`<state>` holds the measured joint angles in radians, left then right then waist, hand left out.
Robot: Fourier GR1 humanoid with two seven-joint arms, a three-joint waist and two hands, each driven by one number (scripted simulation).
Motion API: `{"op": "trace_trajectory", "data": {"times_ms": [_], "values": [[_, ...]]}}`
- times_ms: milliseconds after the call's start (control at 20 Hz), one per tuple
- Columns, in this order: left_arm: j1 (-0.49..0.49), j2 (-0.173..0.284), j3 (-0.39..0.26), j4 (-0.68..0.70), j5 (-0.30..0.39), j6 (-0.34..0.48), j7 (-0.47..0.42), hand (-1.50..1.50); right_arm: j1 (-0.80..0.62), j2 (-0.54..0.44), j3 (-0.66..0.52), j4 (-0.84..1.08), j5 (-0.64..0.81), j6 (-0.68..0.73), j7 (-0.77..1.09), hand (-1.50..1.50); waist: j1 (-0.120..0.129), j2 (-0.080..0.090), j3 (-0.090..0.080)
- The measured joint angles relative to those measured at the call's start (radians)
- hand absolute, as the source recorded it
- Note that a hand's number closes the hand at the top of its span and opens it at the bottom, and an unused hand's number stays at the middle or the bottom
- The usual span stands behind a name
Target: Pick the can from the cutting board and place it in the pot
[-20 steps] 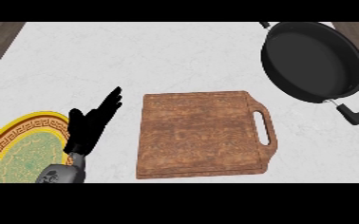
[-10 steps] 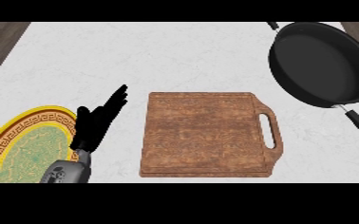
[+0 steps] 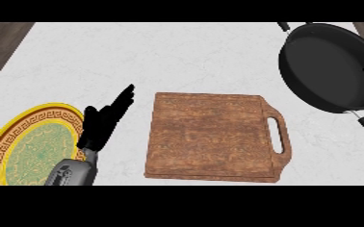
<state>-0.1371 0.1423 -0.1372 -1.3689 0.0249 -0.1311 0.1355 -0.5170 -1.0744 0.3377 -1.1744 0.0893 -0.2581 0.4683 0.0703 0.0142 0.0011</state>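
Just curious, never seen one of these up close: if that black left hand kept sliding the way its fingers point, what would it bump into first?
Probably nothing. The left hand points up and slightly right, over bare counter, passing left of the cutting board. Its height is unclear.

A white, faintly marbled counter (image 3: 177, 53) fills the head view, with a dark wooden strip showing past its edge at ten o'clock. Near the middle, leaning toward five o'clock, a brown wooden cutting board (image 3: 213, 137) lies flat on the counter, its slotted handle pointing toward three o'clock; nothing shows on its top. At two o'clock a black pot (image 3: 323, 67), shallow and round, rests on the counter, well apart from the board, with a handle running off at four o'clock. At eight o'clock lies a round plate (image 3: 32, 146) with a yellow patterned rim and green centre, cut off by the view's edge
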Motion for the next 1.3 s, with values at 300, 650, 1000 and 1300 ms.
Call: {"op": "trace_trajectory", "data": {"times_ms": [300, 650, 1000, 1300], "values": [[-0.012, -0.006, -0.007, 0.003, -0.005, -0.006, -0.002, 0.0, -0.164, 0.101, 0.129, 0.207, 0.163, 0.132, 0.095, 1.5, 0.019, 0.005, 0.0], [-0.014, 0.002, 0.008, 0.0, 0.007, -0.017, 0.015, 0.0, -0.31, 0.266, 0.142, 0.459, 0.135, 0.366, 0.216, -1.5, 0.01, 0.004, 0.002], [0.006, -0.003, 0.012, -0.012, 0.001, -0.007, 0.011, 0.0, -0.416, 0.412, 0.048, 0.616, 0.127, 0.208, 0.096, -1.5, -0.009, 0.002, 0.004], [0.018, -0.001, 0.019, -0.018, 0.001, -0.001, 0.015, 0.0, -0.46, 0.434, -0.124, 0.614, 0.048, -0.069, -0.055, -1.5, -0.026, 0.0, 0.005]]}}
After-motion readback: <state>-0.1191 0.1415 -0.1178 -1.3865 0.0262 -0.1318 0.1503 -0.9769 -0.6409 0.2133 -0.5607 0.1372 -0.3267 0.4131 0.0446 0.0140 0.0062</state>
